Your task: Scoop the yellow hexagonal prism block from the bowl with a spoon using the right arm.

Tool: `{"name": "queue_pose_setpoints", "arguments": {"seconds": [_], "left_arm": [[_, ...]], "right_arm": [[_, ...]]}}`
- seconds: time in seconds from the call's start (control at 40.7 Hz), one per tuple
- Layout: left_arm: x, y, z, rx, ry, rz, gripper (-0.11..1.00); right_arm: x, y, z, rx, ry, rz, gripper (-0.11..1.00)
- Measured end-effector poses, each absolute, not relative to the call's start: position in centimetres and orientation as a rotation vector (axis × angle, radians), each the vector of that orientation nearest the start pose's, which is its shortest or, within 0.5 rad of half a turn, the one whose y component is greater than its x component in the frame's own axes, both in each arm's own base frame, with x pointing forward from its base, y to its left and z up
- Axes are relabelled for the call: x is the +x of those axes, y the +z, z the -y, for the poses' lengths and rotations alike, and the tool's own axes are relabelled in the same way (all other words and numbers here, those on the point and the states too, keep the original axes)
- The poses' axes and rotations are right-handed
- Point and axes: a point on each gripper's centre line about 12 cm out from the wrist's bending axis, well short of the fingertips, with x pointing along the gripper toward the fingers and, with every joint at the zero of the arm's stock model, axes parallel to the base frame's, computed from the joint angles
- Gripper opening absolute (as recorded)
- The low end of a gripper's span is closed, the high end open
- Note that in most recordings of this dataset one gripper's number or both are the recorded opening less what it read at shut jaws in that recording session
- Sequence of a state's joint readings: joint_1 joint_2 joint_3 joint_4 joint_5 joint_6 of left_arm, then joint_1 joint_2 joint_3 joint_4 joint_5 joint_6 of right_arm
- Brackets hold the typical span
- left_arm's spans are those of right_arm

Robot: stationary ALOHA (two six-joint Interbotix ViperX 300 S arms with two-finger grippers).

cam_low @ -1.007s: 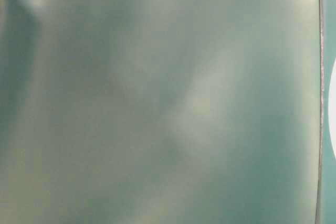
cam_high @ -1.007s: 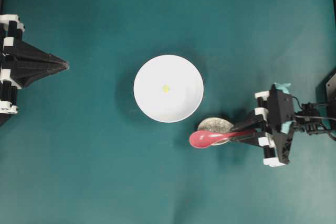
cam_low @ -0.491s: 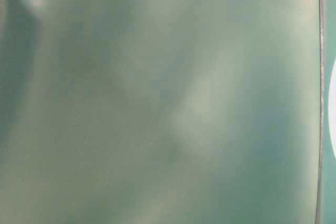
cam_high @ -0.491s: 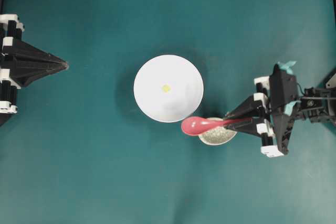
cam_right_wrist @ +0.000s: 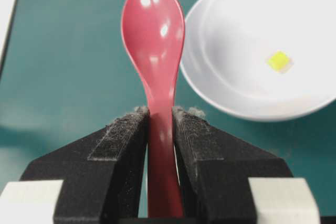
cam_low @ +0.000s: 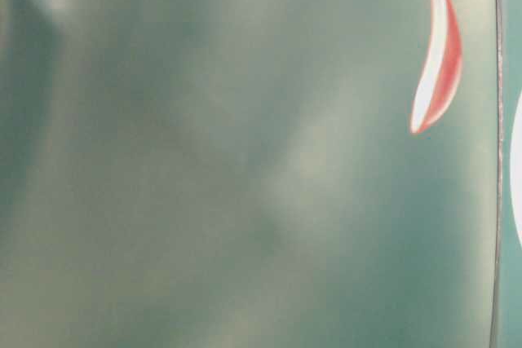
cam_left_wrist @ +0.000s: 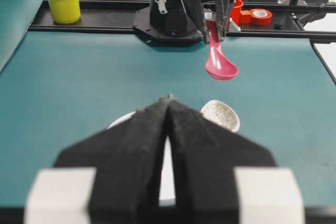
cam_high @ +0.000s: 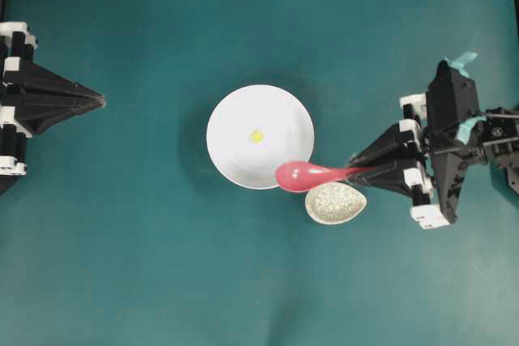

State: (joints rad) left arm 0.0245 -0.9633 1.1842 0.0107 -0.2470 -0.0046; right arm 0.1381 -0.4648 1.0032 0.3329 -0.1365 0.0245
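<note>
Pink-red spoon (cam_high: 312, 174), clamped by the right gripper (cam_high: 357, 172), hangs over the bowl (cam_high: 235, 115) rim at frame centre, approaching; next, dip under the yellow block (cam_high: 256, 136); left gripper (cam_high: 101, 102) closed.

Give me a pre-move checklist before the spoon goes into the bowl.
1. Right hand shut on the spoon handle: ok.
2. Spoon lifted off the speckled spoon rest: ok.
3. Yellow block lying in the white bowl: ok.
4. Scoop over the bowl's rim, short of the block: ok.
5. Left hand shut and far from the bowl: ok.
6. Scoop's height above the bowl: cannot tell.
</note>
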Motion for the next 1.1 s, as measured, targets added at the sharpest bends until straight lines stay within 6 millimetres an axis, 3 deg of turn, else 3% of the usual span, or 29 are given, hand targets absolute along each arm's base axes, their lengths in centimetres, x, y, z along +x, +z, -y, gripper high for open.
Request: {"name": "queue_pose_setpoints", "arguments": {"seconds": [0.196, 0.491, 1.105], "left_arm": [[19.9, 28.4, -0.5, 0.002, 0.023, 0.025, -0.01], [19.9, 28.3, -0.5, -0.005, 0.023, 0.015, -0.01], [20.0, 28.2, -0.5, -0.005, 0.022, 0.014, -0.01]], "right_arm": [[29.1, 23.2, -1.8, 0.356, -0.036, -0.417, 0.23], [29.1, 23.0, 2.1, 0.466, -0.171, -0.528, 0.23], [32.7, 23.0, 2.5, 0.437, -0.153, -0.785, 0.23]]}}
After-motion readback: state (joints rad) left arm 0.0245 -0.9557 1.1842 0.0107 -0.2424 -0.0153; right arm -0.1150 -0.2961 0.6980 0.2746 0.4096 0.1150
